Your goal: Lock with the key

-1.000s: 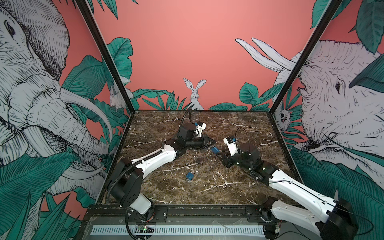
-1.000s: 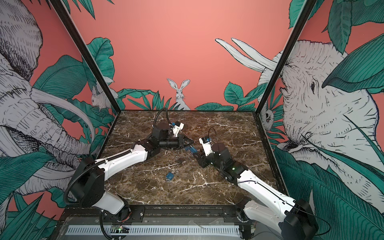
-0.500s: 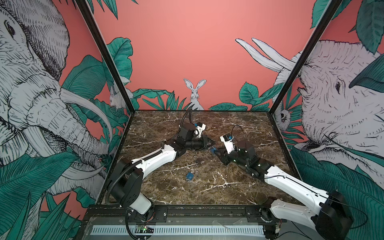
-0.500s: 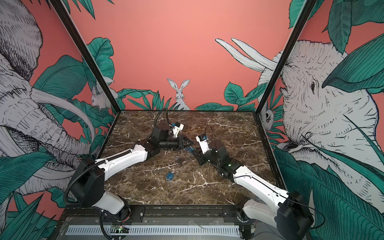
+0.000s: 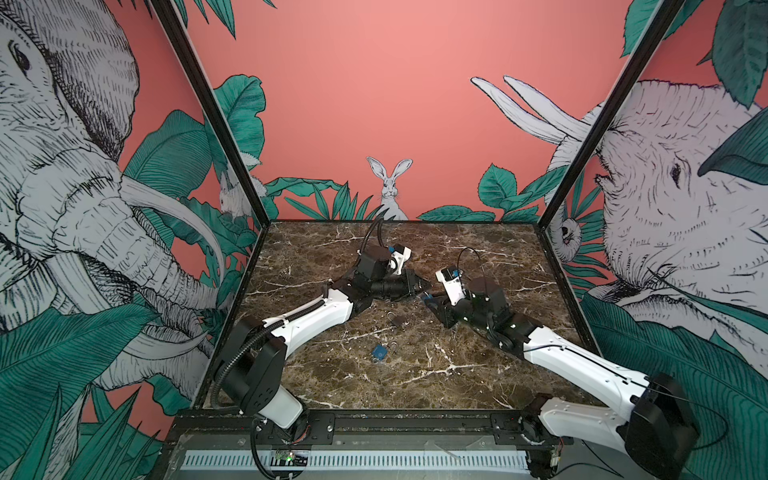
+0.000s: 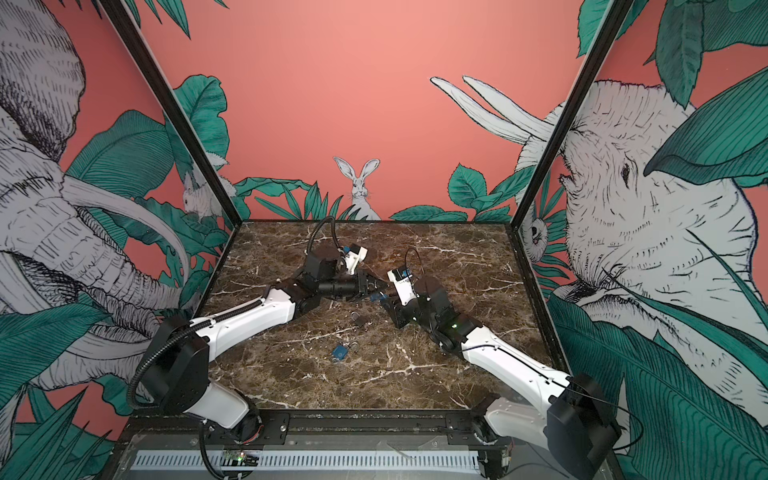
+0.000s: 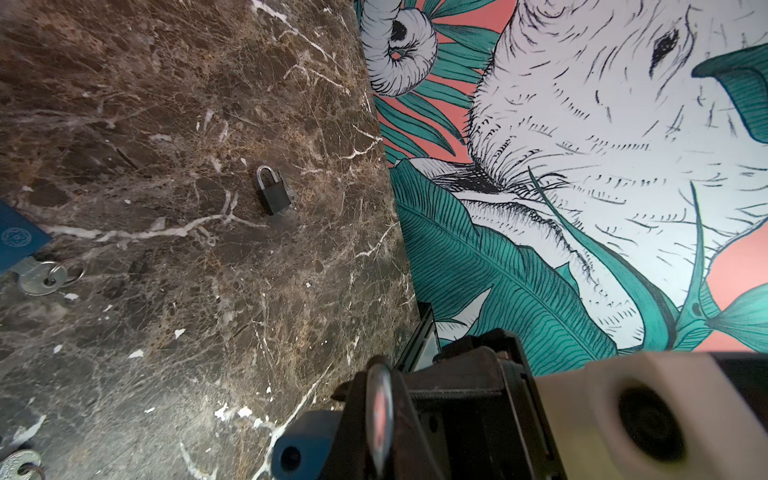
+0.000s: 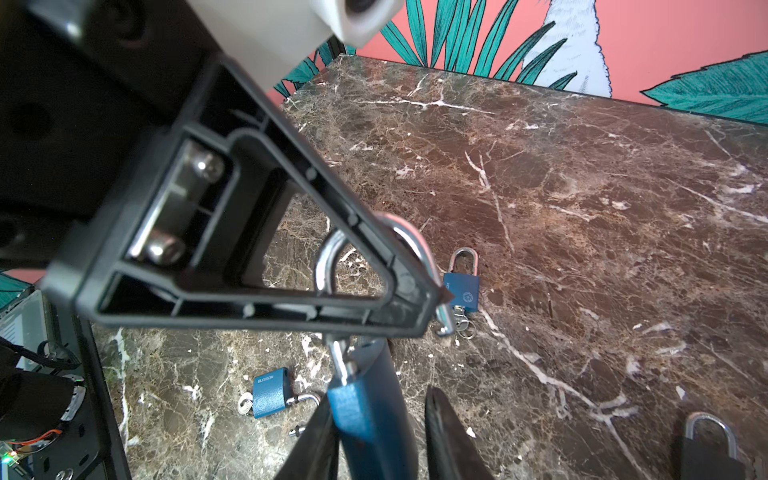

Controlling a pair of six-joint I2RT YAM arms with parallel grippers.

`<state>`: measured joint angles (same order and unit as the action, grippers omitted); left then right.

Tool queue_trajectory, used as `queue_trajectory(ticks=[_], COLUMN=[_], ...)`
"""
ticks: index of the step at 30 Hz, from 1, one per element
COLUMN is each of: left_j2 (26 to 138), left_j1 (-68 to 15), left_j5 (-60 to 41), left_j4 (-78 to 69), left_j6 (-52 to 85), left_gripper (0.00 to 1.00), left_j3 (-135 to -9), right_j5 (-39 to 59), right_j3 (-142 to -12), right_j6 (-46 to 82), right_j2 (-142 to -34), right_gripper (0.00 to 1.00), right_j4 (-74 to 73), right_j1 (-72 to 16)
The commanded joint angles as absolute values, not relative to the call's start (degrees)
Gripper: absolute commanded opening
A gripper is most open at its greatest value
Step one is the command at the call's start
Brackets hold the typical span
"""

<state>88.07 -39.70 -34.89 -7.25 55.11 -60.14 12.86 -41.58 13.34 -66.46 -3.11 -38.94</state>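
The left arm (image 5: 307,320) and right arm (image 5: 573,374) have white shells on the long links and black housings at the joints. A black ribbed hose (image 5: 224,365) loops off the left arm; a thin black wire (image 5: 590,362) runs along the right arm. Each wrist carries a white camera mount (image 5: 401,255) with a blue plug (image 5: 391,249). A green light (image 6: 454,326) shows on the right arm. The left gripper (image 5: 427,285) has black, triangular open-frame fingers (image 8: 249,309) fastened by two silver screws (image 8: 203,166).

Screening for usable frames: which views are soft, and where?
Left wrist view: black padlock with steel shackle sharp, close pale camera housing blurred. Right wrist view: foreground blue padlock soft, brown marble tabletop crisp. Both top views: sharp.
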Motion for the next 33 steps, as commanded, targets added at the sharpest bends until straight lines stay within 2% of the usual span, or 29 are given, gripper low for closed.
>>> queue_trajectory(ticks=[1, 33], left_j2=[86.2, 85.3], left_j1=[-39.8, -39.8], left_j5=[-36.2, -35.6], left_j4=[-10.7, -11.9], left_j6=[55.9, 56.4], left_gripper=[0.00, 0.00], left_j3=[-62.0, -61.4], right_j5=[12.3, 11.7], right_j3=[-43.3, -43.7], right_j6=[12.1, 11.9], right_j2=[-66.8, -68.3], right_gripper=[0.33, 0.34], right_j4=[-5.0, -3.4], right_j1=[-38.7, -38.7])
